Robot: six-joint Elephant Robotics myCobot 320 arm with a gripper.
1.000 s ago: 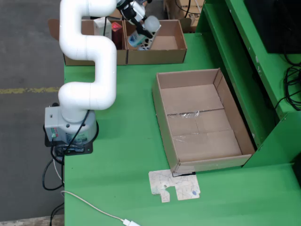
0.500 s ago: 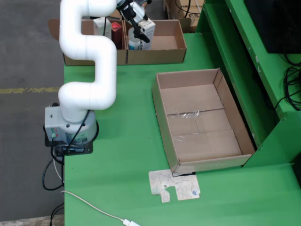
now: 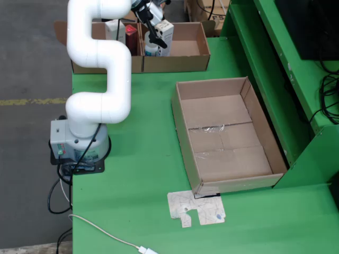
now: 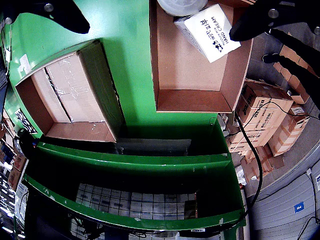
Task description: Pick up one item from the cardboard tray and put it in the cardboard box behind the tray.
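Observation:
In the fixed view my gripper (image 3: 154, 30) hangs over the right-hand cardboard box (image 3: 185, 59) at the back of the green table. A white hand cream carton (image 3: 166, 32) and a bottle (image 3: 151, 51) stand inside that box, right beside the fingers. The wrist view shows both black fingers (image 4: 67, 15) spread wide, so the gripper (image 4: 159, 31) is open with nothing between them. The carton (image 4: 210, 29) lies below, close to the right finger, with the bottle's round pale top (image 4: 181, 5) next to it. The shallow cardboard tray (image 3: 183, 132) in front holds nothing.
A second box (image 3: 100, 62) at the back left holds a white carton (image 3: 113, 29) and a red item (image 3: 131, 33). My white arm and its base (image 3: 79, 145) stand at the table's left edge. A paper scrap (image 3: 197, 208) lies near the front; green shelving (image 3: 275, 69) rises on the right.
One second ago a bottle hung tilted at the gripper over the box. It now stands lower in the box, and the white carton shows beside the fingers. The last half second brings only a slight shift of the gripper.

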